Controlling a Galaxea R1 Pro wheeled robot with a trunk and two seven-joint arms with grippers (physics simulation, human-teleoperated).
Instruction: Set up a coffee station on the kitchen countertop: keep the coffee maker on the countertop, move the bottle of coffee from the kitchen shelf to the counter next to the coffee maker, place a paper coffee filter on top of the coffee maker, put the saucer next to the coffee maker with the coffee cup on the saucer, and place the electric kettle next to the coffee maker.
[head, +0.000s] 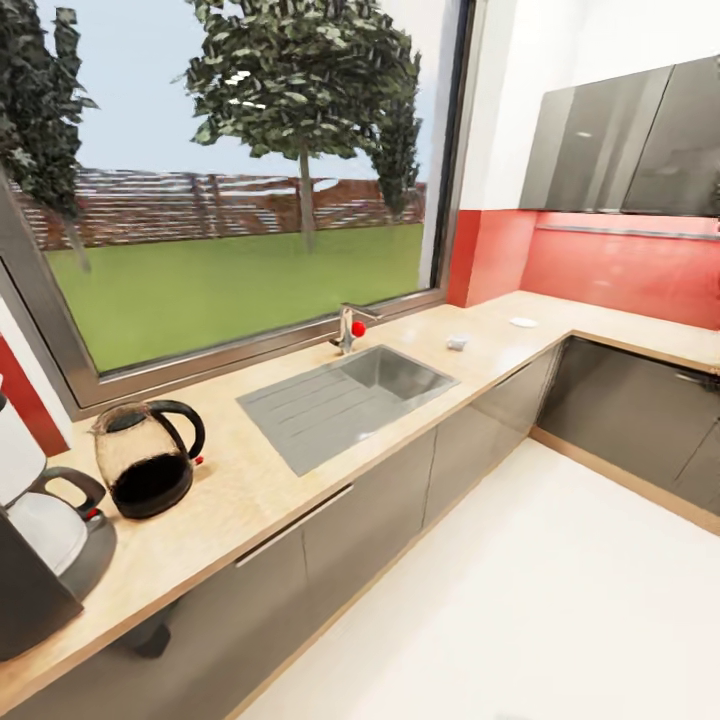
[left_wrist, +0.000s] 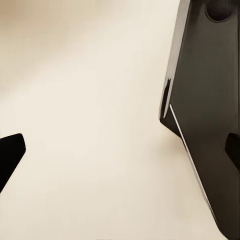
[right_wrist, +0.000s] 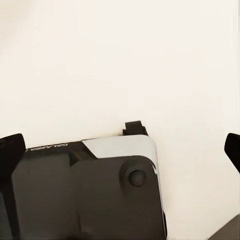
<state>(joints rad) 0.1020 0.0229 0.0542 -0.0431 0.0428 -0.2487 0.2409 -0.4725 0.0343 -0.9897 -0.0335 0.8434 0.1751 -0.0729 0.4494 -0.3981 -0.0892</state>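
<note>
Head view, largest first. Window (head: 230, 190) spans the wall behind the bench, w/ trees and lawn beyond. Bench (head: 250, 490) (light wood-grain kitchen countertop) has its long axis running from lower left up to the far right corner, then turns along the red backsplash (head: 620, 265). Grey cabinet fronts (head: 380, 520) sit below; dark wall cabinets (head: 625, 140) hang above the backsplash.

Sink (head: 345, 400) is set into the bench mid-run, drainer side toward the near end; tap (head: 347, 328) stands at its window edge, red knob beside it.

Coffee maker (head: 40, 540) is at the near left bench end, partly cut by the frame edge. Electric kettle (head: 148, 458) stands upright just beside it, apart from it, on the sink side; loop handle points toward the sink, spout toward the coffee maker.

Coffee cup (head: 457, 342) sits on the bench past the sink, too small to tell handle direction. Saucer (head: 523, 322) lies flat further on, near the corner, apart from the cup.

Left wrist view: left pincer (left_wrist: 120, 152) fingertips spread wide, released, nothing between; a dark robot part (left_wrist: 205, 115) is alongside over the pale floor.

Right wrist view: right pincer (right_wrist: 122, 147) likewise spread, released, over a dark robot part (right_wrist: 85, 195).
</note>
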